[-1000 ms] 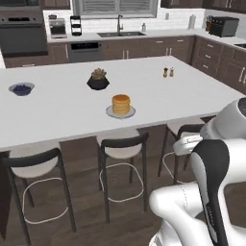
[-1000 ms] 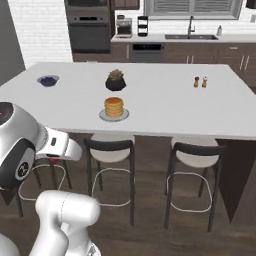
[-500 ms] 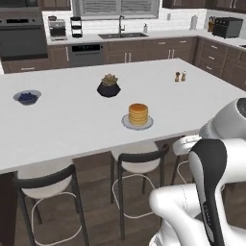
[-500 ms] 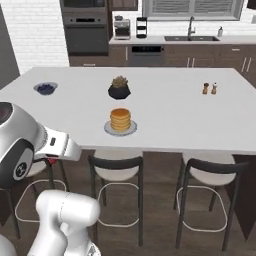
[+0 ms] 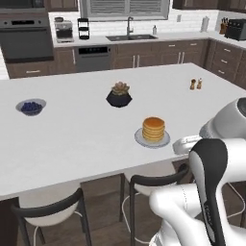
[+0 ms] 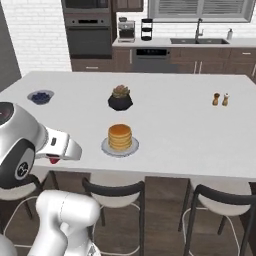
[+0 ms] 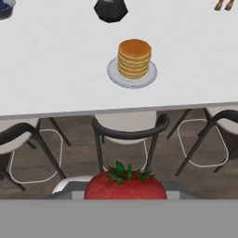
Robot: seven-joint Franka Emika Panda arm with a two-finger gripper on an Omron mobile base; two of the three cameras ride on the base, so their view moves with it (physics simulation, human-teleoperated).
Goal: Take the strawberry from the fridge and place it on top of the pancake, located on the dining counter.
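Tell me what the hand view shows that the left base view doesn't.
Hand view alone: the strawberry close up at the bottom, over the stools. Left base view alone: the back wall's sink, oven and coffee maker. Both: the pancake on its plate, the potted succulent, the blueberry bowl and the shakers on the white counter.

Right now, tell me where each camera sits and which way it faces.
Left base view: behind the arm's left, facing the dining counter; white arm lower right.
Right base view: behind its right, same counter; arm lower left, pincer holding a red strawberry.
Hand view: on the hand, looking over the strawberry toward the pancake.
All share the pancake, succulent pot and blueberry bowl.
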